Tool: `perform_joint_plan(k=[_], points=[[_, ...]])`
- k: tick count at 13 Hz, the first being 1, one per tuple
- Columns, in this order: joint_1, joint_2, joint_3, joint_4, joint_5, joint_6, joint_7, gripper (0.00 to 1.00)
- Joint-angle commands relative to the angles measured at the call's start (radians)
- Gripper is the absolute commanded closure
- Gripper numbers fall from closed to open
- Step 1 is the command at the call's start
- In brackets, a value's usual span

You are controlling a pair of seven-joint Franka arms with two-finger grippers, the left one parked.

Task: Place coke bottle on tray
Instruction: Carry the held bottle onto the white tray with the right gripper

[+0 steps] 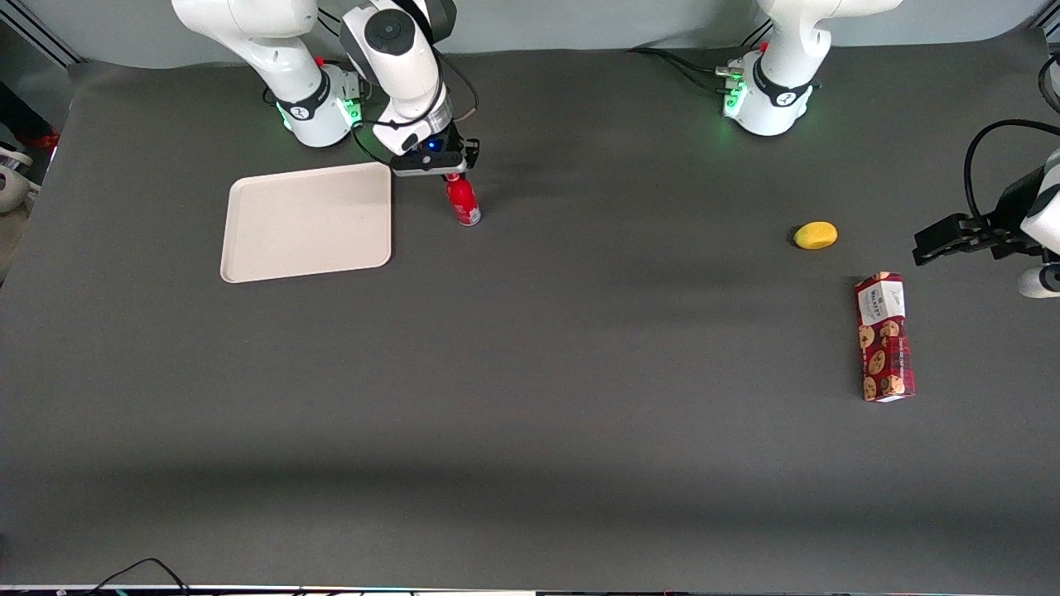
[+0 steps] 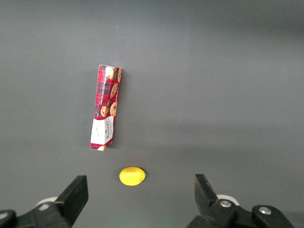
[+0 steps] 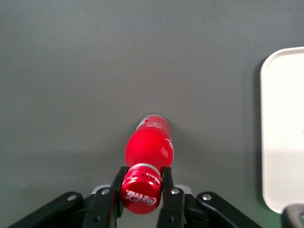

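The coke bottle (image 1: 463,201) is slim and red, with a red cap and silvery base. It stands beside the cream-beige tray (image 1: 308,222), close to the working arm's base. My gripper (image 1: 452,174) is shut on the bottle's cap. In the right wrist view the fingers (image 3: 117,183) press both sides of the cap, and the red bottle (image 3: 148,142) hangs below them with its base at or just above the table. The tray's rim (image 3: 266,133) shows beside the bottle. The tray is bare.
A yellow lemon-like object (image 1: 816,235) and a red cookie box (image 1: 884,337) lie toward the parked arm's end of the table. They also show in the left wrist view, the yellow object (image 2: 131,175) and the box (image 2: 106,107).
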Motion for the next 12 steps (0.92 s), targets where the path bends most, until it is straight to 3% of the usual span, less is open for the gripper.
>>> perform_joint_plan(k=[1,3,5,7,12], points=[[0.0,-0.067,-0.155,0.082,-0.091,-0.179,-0.096,1.0],[0.008,-0.087,-0.284,0.128,-0.166,-0.286,-0.2,1.0],[0.008,-0.125,-0.405,0.13,-0.181,-0.346,-0.354,1.0],[0.008,-0.151,-0.588,0.126,-0.21,-0.417,-0.564,1.0],[-0.024,-0.196,-0.919,0.07,-0.44,-0.471,-0.87,1.0]])
